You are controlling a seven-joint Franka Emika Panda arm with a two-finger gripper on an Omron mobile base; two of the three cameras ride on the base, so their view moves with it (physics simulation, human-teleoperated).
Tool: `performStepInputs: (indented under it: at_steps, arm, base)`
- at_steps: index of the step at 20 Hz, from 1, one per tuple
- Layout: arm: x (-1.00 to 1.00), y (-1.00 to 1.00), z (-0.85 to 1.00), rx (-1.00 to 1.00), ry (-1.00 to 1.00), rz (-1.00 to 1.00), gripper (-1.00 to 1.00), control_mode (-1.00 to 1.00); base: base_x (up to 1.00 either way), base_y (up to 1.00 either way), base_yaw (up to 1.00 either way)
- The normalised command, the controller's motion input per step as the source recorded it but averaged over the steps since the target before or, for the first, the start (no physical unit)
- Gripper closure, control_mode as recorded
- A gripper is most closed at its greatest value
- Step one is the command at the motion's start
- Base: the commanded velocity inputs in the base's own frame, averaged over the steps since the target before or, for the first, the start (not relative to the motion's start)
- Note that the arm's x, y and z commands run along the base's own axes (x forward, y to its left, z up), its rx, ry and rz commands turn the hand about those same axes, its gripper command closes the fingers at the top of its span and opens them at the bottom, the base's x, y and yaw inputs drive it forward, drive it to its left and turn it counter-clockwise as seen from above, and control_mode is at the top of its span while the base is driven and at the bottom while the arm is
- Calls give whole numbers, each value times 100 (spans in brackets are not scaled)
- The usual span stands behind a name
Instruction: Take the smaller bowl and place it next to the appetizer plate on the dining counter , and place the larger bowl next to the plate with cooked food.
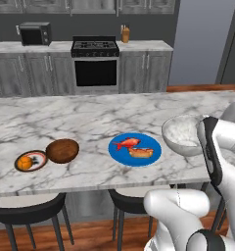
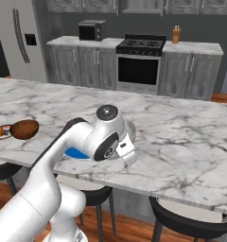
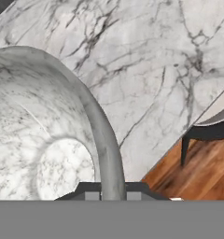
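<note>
- The hand [image 3: 113, 193] is seen clamped on the rim of the larger bowl [image 3: 48, 140], one dark tip on each side of the wall.
- The larger bowl [image 1: 183, 135] is found at the near right of the dining counter [image 1: 90, 115], just right of the plate with cooked food [image 1: 135, 148]; whether it rests on the counter cannot be told.
- The plate with cooked food is seen bearing a red fish and a bun-like piece.
- Further left, the smaller bowl [image 1: 62, 150] is set against the appetizer plate [image 1: 30, 161], apparently touching it.
- Beyond the counter, a stove [image 1: 95, 61] and a microwave [image 1: 35, 34] are seen among grey cabinets.
</note>
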Motion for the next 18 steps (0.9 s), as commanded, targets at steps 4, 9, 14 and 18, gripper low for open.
performStepInputs:
  at_steps: [4, 9, 14, 18]
  arm:
    - [54, -19, -17, 1, 9, 0, 100, -100]
    - [47, -33, -29, 0, 3, 0, 100, -100]
    - [51, -28, -33, 0, 0, 0, 100, -100]
    - [56, -20, -34, 0, 0, 0, 100, -100]
  base:
    - [0, 0, 0]
    - [0, 0, 0]
    - [0, 0, 0]
    - [0, 0, 0]
